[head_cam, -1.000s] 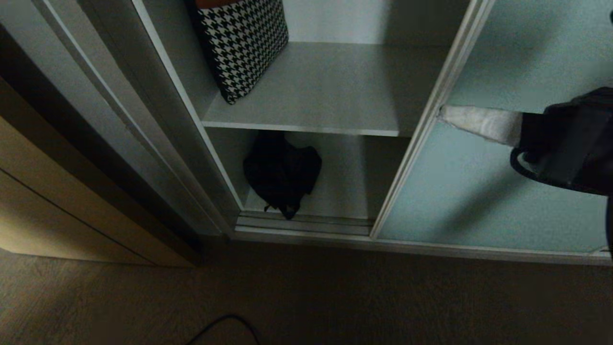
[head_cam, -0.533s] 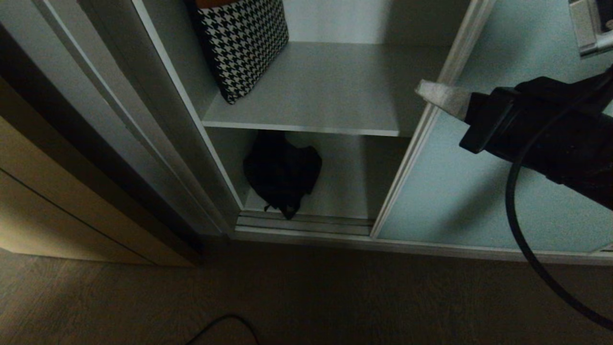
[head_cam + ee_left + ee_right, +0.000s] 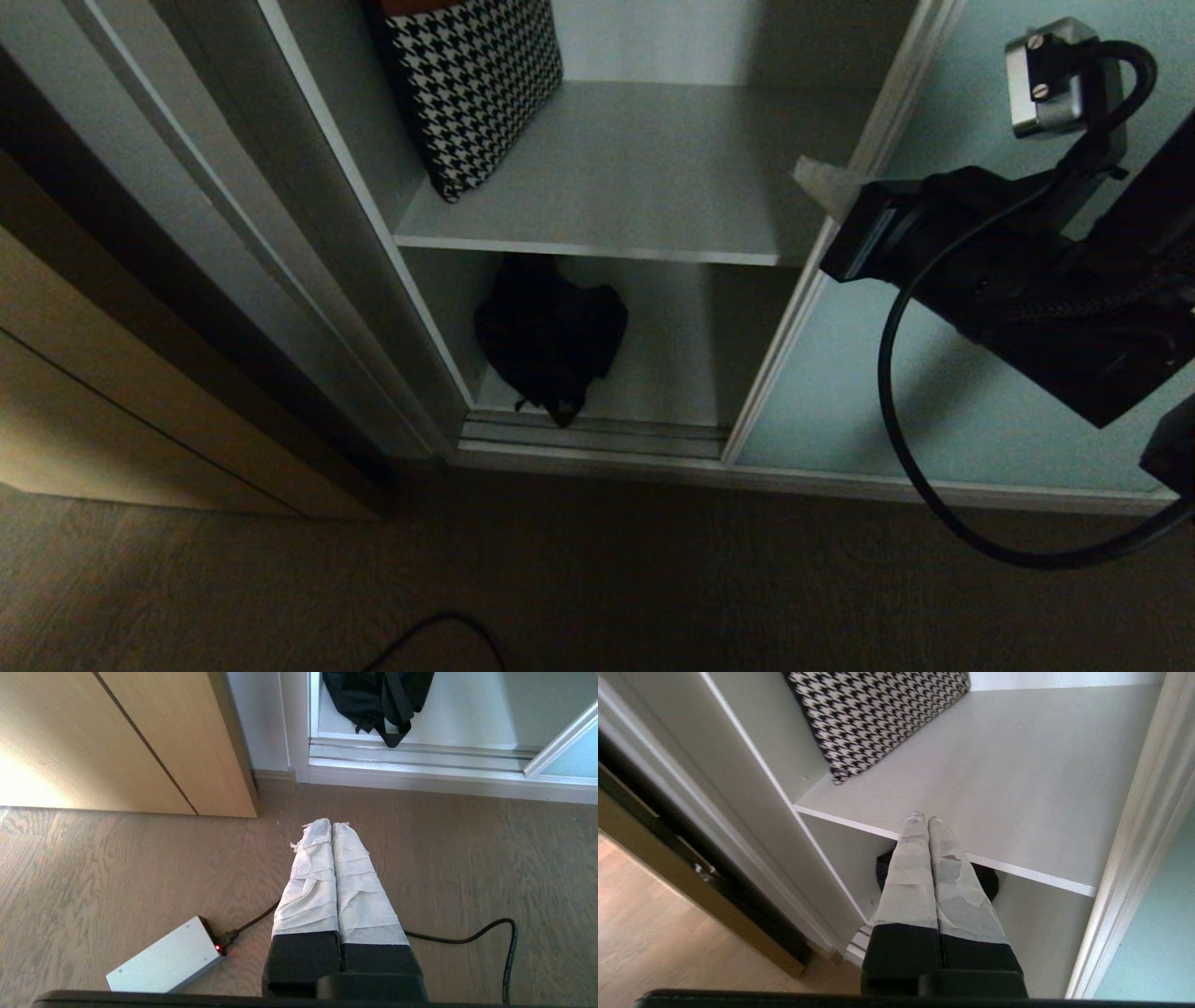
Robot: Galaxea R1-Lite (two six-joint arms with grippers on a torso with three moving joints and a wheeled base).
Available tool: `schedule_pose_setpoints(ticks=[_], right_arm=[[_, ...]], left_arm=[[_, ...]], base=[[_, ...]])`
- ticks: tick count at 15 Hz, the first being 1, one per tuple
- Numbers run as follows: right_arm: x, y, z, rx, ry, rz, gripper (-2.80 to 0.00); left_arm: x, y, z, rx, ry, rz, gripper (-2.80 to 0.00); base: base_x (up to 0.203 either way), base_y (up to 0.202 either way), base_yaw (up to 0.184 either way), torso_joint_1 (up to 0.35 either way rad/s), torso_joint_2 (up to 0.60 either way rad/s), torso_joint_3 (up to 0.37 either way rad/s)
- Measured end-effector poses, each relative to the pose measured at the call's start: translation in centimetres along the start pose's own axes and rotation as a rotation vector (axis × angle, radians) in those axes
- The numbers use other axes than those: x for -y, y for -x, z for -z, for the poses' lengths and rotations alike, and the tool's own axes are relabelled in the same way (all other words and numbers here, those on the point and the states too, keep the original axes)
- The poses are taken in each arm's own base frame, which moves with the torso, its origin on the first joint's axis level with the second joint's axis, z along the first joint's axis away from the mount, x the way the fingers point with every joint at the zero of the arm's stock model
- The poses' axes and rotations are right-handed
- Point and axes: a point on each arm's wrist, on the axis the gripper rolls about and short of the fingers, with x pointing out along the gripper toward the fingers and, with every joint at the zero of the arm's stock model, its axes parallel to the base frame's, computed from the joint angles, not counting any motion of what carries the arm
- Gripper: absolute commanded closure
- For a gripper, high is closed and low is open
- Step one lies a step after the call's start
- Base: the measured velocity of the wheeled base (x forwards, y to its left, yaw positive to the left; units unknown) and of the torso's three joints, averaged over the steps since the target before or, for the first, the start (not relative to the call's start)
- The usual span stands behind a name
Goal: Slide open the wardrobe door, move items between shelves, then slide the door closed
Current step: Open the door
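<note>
We are seeing the door point(image 3: 934, 373) slid to the right, its right side cut off by the frame and partly blocked by the right arm. It is looking frosted pale teal with a slim silver frame. The bundle point(image 3: 549, 336) is sitting on the lower shelf point(image 3: 653, 373), its top hidden under the upper shelf point(image 3: 635, 187); in the right wrist view the fingers point(image 3: 920, 877) are covering most of it. It is reading as soft black fabric, with straps dangling at the track in the left wrist view point(image 3: 380, 704). A houndstooth cushion point(image 3: 471, 84), cut off at the top, is leaning on the upper shelf. The right gripper point(image 3: 817, 187) is pointing into the opening beside the door's edge, fingers pressed together, holding nothing. The left gripper point(image 3: 331, 828) is hanging over the floor point(image 3: 117, 868), also closed and empty, near a grey box point(image 3: 163, 963) and cable point(image 3: 467, 938).
</note>
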Motion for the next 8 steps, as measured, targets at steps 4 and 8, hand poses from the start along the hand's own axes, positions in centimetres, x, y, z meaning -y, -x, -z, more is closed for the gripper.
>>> schedule_pose_setpoints(ticks=[4, 8], right_arm=[[1.1, -1.3, 0.7, 0.014, 0.008, 0.045, 0.0], [2.7, -2.6, 1.1, 0.044, 0.025, 0.094, 0.0]], left_arm=[[0.0, 0.0, 0.0, 0.0, 0.0, 0.0, 0.0], [0.0, 0.0, 0.0, 0.0, 0.0, 0.0, 0.0]], base=[[0.0, 0.0, 0.0, 0.0, 0.0, 0.0], [0.0, 0.0, 0.0, 0.0, 0.0, 0.0]])
